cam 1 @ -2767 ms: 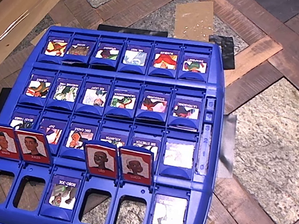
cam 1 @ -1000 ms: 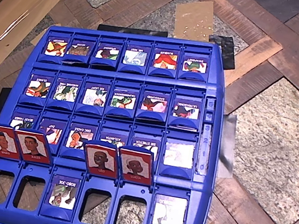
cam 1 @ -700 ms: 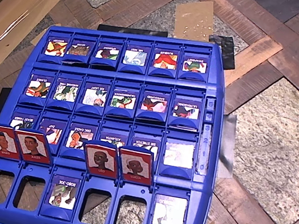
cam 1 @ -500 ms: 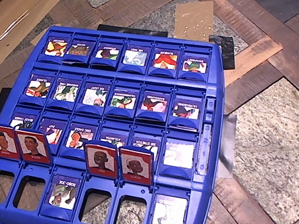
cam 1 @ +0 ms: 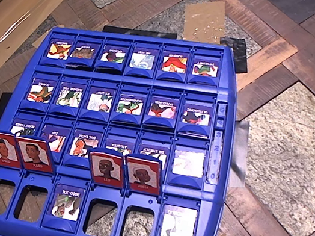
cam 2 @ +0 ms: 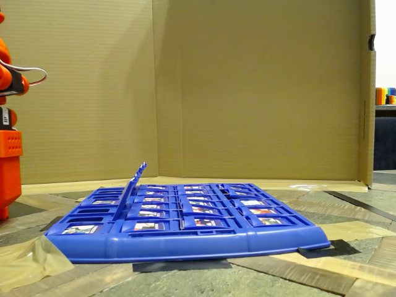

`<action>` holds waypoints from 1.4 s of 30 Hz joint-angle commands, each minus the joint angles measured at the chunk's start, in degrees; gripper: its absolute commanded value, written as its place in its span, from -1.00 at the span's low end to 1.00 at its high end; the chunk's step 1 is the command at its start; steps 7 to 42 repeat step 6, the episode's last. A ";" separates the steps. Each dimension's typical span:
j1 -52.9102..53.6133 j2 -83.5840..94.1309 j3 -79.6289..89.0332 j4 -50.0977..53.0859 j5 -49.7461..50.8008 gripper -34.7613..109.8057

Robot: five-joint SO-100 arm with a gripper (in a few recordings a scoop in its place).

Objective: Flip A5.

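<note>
Board: a blue plastic game board [cam 1: 222, 166] with 4 rows of 6 small flip tiles lies flat on a floor of wood and stone panels [cam 1: 298, 149]; in the fixed view it fills the lower middle of the frame [cam 2: 185, 244].
A5: the small flip tile [cam 1: 178, 224] in the lower right slot of the board in the overhead view lies flat in its slot, blue frame and pale whitish picture facing up. In the fixed view it is the flat tile at the board's near left corner [cam 2: 79, 229].
Standing tiles: 4 red-framed portrait tiles stand up in the bottom row of the overhead view, 2 at the lower left [cam 1: 1, 148] [cam 1: 35, 154], then the one labelled LEO [cam 1: 106, 167] and the one labelled LUCIA [cam 1: 143, 175], which is just left of A5's slot.
Other flat tile: a blue-framed tile marked ROBO-JOE [cam 1: 68, 201] lies between the 2 pairs.
Arm: an orange robot arm [cam 2: 7, 148] stands at the left edge of the fixed view, apart from the board.
Gripper: cannot tell whether its fingers are apart or together.
Backdrop: brown cardboard walls [cam 2: 247, 86] stand behind the board.
Tape: beige tape [cam 2: 28, 260] holds the board's near left corner to the floor.
</note>
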State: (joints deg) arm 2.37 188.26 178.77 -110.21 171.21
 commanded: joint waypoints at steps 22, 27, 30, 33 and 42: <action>0.18 0.00 0.09 -0.18 0.09 -0.52; 0.18 0.00 0.09 -0.18 0.09 -0.52; 0.18 0.00 0.09 -0.18 0.09 -0.52; 0.18 0.00 0.09 -0.18 0.09 -0.52; 0.18 0.00 0.09 -0.18 0.09 -0.52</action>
